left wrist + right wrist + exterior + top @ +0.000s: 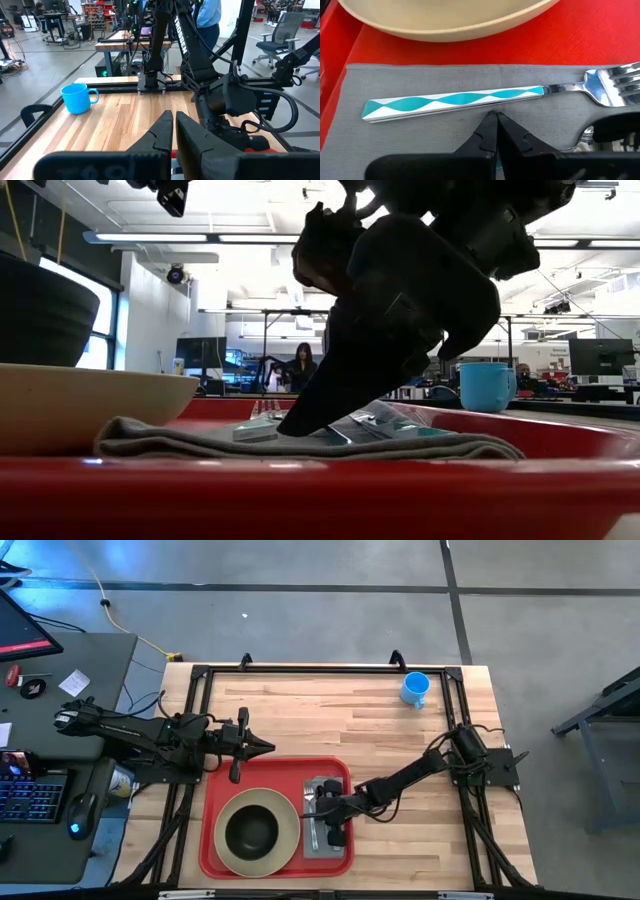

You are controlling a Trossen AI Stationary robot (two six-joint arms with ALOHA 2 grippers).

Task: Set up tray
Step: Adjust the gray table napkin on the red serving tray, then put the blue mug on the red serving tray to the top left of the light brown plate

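A: Where did the tray (215, 858) sit, and why there?

B: It lay at the table's (350, 710) near edge, left of centre, between the two arms. By my judgement that placed it within reach of both.

A: What did it carry?

B: Three groups. The cream plate (290, 830) filled the tray's left half, with a dark bowl (251, 830) seated in its centre. The grey napkin (318, 845) lay flat along the tray's right edge, just beside the plate, apart from it as far as the high view showed. A fork (470, 100) with a teal-and-white handle rested on the napkin, parallel to its long side. A second metal piece lay beside the fork, mostly hidden by the gripper; its type could not be told.

A: Why on the napkin?

B: Probably as a place setting: cloth beneath, cutlery aligned on top.

A: State of the right gripper (496, 119)?

B: Closed, fingertips pressed together and holding nothing. It pointed down onto the napkin just beside the fork handle; contact with the cloth looked likely in the low view.

A: And the left gripper (262, 748)?

B: It waited above the table just off the tray's far edge, fingers nearly together with a thin gap, nothing between them.

A: Anything outside the tray?

B: A blue mug (415, 689) stood upright near the table's far right corner, well apart from the tray. Its contents could not be seen.
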